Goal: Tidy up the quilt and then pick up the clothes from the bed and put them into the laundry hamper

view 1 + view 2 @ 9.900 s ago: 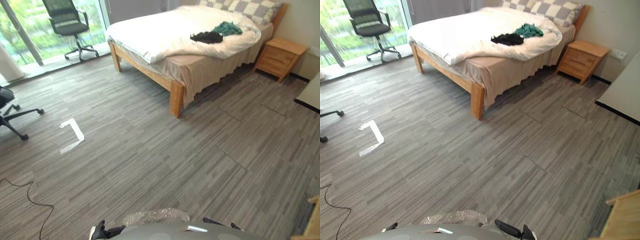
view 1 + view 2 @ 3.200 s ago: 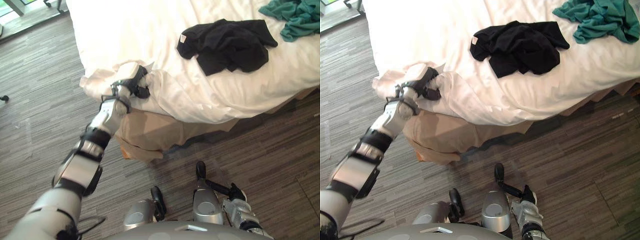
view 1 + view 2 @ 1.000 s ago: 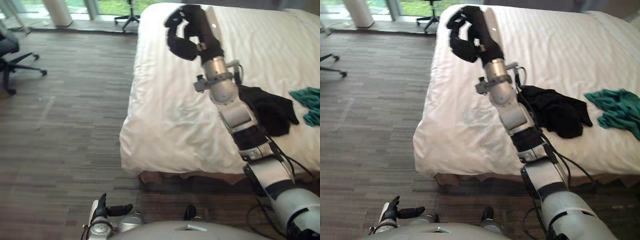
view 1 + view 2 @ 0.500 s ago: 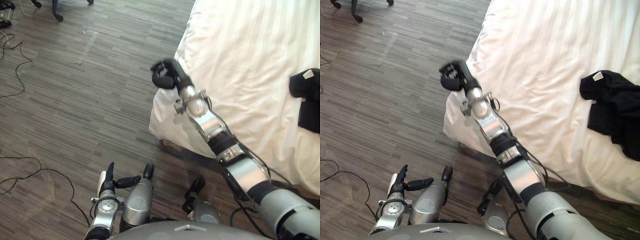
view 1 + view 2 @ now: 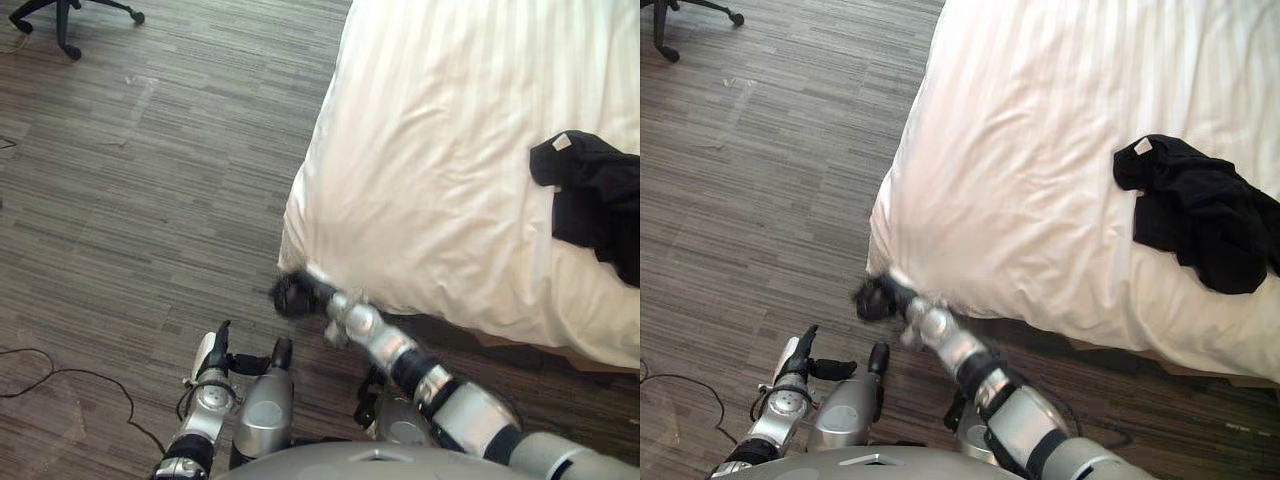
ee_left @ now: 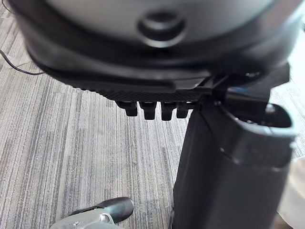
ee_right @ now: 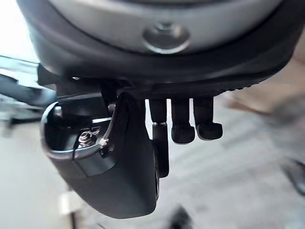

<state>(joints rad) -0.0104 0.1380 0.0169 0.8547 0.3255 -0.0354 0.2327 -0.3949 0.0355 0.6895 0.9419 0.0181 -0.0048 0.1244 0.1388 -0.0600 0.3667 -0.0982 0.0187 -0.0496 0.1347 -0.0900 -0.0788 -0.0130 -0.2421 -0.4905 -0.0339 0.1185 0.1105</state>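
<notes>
The white quilt (image 5: 450, 150) lies spread over the bed, and its near corner hangs down toward the floor. A crumpled black garment (image 5: 1195, 205) rests on the quilt at the right. My right hand (image 5: 295, 295) hangs low right at that hanging corner with its fingers curled. In the right wrist view no cloth shows between the curled fingers (image 7: 183, 129) and the thumb. My left hand (image 5: 215, 355) hangs low at the lower left over the floor, fingers straight, holding nothing.
Grey wood-pattern floor (image 5: 130, 200) stretches to the left of the bed. The wheeled base of an office chair (image 5: 70, 12) stands at the far upper left. A strip of the bed base (image 5: 1200, 365) shows under the quilt's near edge.
The view has shifted. My right arm has swung down from in front of the bed's side to the quilt's hanging corner, fingers still curled. The left hand stays low and straight.
</notes>
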